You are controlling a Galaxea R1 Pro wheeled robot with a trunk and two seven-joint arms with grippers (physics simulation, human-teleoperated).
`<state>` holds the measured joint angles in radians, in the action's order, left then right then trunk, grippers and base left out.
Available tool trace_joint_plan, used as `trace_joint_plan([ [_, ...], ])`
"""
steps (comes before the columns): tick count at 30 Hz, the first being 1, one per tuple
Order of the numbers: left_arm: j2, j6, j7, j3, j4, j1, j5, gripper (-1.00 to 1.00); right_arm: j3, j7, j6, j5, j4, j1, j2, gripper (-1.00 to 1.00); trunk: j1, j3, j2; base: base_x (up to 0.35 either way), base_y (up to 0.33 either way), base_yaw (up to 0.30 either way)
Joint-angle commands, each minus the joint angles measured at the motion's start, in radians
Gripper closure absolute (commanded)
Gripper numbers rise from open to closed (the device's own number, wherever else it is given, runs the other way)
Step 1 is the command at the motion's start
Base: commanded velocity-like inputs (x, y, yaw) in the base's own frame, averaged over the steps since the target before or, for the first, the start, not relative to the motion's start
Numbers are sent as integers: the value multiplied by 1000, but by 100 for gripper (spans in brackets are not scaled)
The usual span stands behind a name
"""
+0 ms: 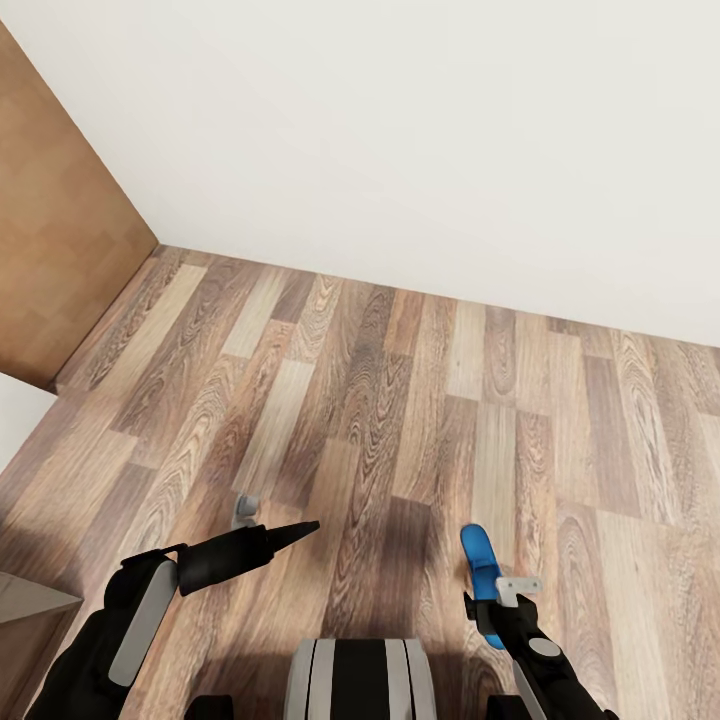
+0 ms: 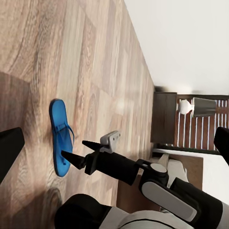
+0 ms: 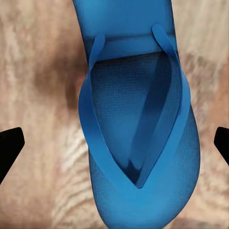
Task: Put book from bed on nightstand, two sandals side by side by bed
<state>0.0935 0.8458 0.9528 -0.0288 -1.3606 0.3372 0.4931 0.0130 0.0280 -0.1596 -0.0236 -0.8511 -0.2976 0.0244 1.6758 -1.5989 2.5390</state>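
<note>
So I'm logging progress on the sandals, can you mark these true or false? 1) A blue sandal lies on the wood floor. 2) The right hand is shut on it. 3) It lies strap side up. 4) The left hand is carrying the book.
1) True: the blue sandal lies flat on the wood floor.
2) False: the right hand is open, its fingers spread wide to either side of the sandal and apart from it.
3) True: the straps face up.
4) False: the left hand is open and empty.
</note>
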Motion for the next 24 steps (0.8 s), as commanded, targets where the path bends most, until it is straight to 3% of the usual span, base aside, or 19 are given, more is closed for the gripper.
trace_joint_plan([
  [1, 0, 5, 1, 0, 0, 0, 2, -100, -1, 3, -6, -2, -2, 0, 0, -100, 0, -1, 0, 0, 0, 0],
  [5, 0, 5, 1, 0, 0, 0, 2, -100, 0, 3, -6, -2, -2, 0, 0, -100, 0, -1, 0, 0, 0, 0],
  [12, 0, 5, 1, 0, 0, 0, 2, -100, 1, 3, -7, -1, -3, 0, 3, -100, 3, -28, 2, 0, 0, 0],
  [24, 0, 5, 1, 0, 0, 0, 2, -100, 2, 3, -8, 2, -5, 0, 4, -100, 3, -28, 2, 0, 0, 0],
])
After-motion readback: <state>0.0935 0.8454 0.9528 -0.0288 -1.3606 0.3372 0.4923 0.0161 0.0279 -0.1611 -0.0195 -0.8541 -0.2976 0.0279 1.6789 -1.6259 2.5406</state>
